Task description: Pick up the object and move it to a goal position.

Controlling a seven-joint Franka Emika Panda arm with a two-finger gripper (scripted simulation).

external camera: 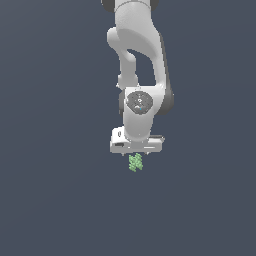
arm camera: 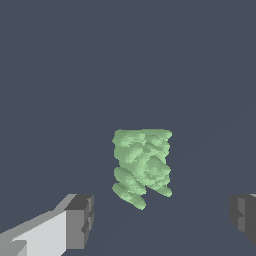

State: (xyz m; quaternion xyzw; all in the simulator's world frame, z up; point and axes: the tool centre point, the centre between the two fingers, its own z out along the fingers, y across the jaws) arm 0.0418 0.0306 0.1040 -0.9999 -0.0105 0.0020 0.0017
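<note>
Nearest in the exterior view: pale green object (external camera: 135, 162), lumpy and ridged, lying on the dark grey tabletop (external camera: 50, 200) near the middle of the scene. Directly above it, white claw (external camera: 136, 153), pointing down, close over the object. In the wrist view, claw (arm camera: 162, 217) spread wide, grey fingertips (arm camera: 80, 220) well apart either side of the object (arm camera: 142, 167), neither touching it. Farther back, white arm (external camera: 137, 60) rising out of view.
</note>
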